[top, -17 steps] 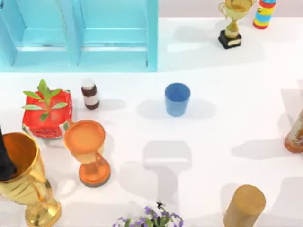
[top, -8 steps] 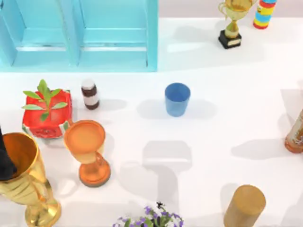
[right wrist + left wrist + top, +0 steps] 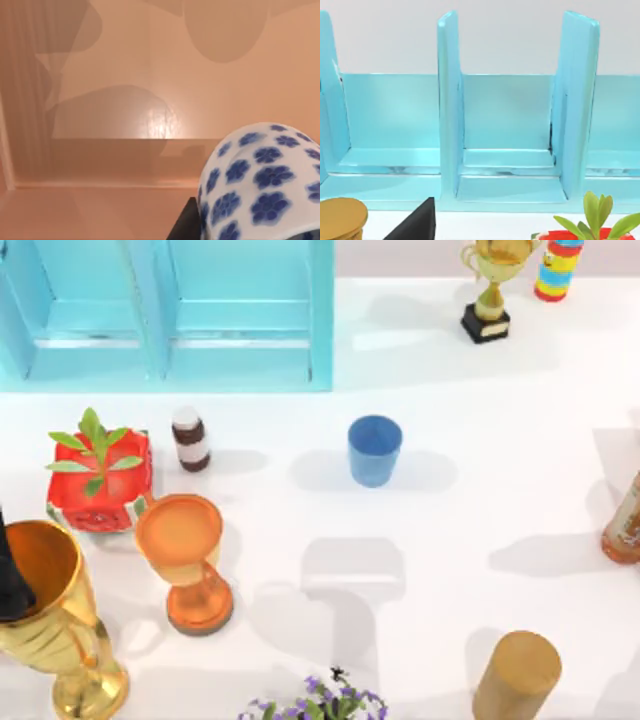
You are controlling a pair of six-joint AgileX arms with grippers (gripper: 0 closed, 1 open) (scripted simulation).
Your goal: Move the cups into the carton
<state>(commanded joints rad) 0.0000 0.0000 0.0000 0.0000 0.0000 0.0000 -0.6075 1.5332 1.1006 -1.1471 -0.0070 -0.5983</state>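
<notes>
The plain blue cup (image 3: 375, 448) stands upright in the middle of the table, with no gripper near it. In the right wrist view the white cup (image 3: 260, 185) with its dark-blue flower pattern sits close up. A dark finger (image 3: 186, 222) of my right gripper presses against its side. Behind it are the tan inner walls and floor of the carton (image 3: 125, 90). My left arm (image 3: 10, 575) is parked at the left edge of the table in front of the gold goblet, and one dark fingertip (image 3: 417, 224) shows in the left wrist view.
A light-blue shelf unit (image 3: 170, 310) spans the back left. An orange goblet (image 3: 185, 555), gold goblet (image 3: 55, 625), red planter (image 3: 100, 475) and small bottle (image 3: 190, 438) crowd the left. A tan cylinder (image 3: 517, 675), flowers (image 3: 320, 702), brown bottle (image 3: 625, 525) and trophy (image 3: 490, 290) also stand around.
A soft shadow at the table's lower right has shrunk toward the right edge. The objects on the table and the left arm have not moved.
</notes>
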